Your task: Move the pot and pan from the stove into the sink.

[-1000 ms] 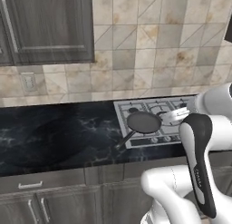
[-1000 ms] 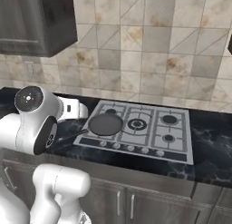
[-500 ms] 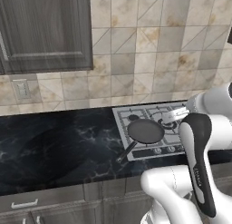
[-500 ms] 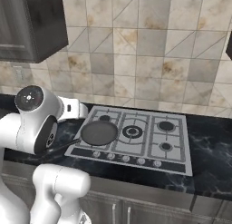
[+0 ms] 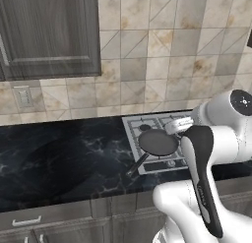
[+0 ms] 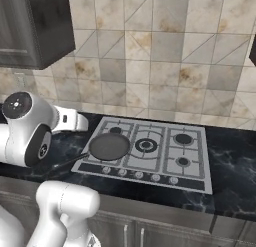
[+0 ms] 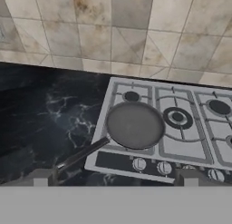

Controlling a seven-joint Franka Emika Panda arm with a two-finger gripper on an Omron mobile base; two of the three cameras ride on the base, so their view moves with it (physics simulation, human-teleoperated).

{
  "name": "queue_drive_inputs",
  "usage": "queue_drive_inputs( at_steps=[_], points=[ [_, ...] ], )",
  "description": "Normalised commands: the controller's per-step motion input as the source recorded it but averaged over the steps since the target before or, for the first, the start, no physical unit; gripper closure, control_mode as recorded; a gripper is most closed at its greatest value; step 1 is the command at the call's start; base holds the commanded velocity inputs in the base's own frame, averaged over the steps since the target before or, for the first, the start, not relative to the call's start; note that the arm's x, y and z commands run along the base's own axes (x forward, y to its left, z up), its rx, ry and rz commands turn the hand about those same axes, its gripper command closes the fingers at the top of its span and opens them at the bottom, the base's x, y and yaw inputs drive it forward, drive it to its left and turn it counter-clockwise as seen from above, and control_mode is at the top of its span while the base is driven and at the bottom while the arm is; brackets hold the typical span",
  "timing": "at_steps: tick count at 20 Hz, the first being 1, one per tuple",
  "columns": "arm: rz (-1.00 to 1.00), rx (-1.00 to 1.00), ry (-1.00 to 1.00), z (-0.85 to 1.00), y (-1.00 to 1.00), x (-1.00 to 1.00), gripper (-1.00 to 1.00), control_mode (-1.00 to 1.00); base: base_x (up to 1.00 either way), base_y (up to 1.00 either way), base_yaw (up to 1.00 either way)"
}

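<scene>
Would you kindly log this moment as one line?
gripper: open, empty | pan: on stove, front-left burner | handle: over counter

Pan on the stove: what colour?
Dark grey, handle included; the pan shows best in the hand view.

Beige tiled wall (image 6: 150, 51), dark wood cabinet (image 5: 47, 33) above black marble counter (image 5: 59, 158).
</scene>
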Motion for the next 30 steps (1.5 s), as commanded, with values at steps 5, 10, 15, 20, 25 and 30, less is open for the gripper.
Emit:
queue_drive_inputs(
  at_steps=[5,10,15,20,25,30],
  points=[
    [-0.12,0.04,0.03,-0.12,0.33,-0.09,-1.00,-1.00,0.00,0.00,0.00],
    [-0.08,0.09,0.08,-0.10,0.11,-0.13,-1.00,-1.00,0.00,0.00,0.00],
    [-0.03,0.05,0.02,-0.03,0.09,-0.09,-1.00,-1.00,0.00,0.00,0.00],
    [0.00,0.05,0.04,-0.26,0.13,-0.04,-1.00,-1.00,0.00,0.00,0.00],
    [0.00,0.10,0.07,-0.63,0.14,0.00,-1.00,-1.00,0.00,0.00,0.00],
    [-0.02,0.11,0.01,-0.59,0.11,0.00,-1.00,-1.00,0.00,0.00,0.00]
  ],
)
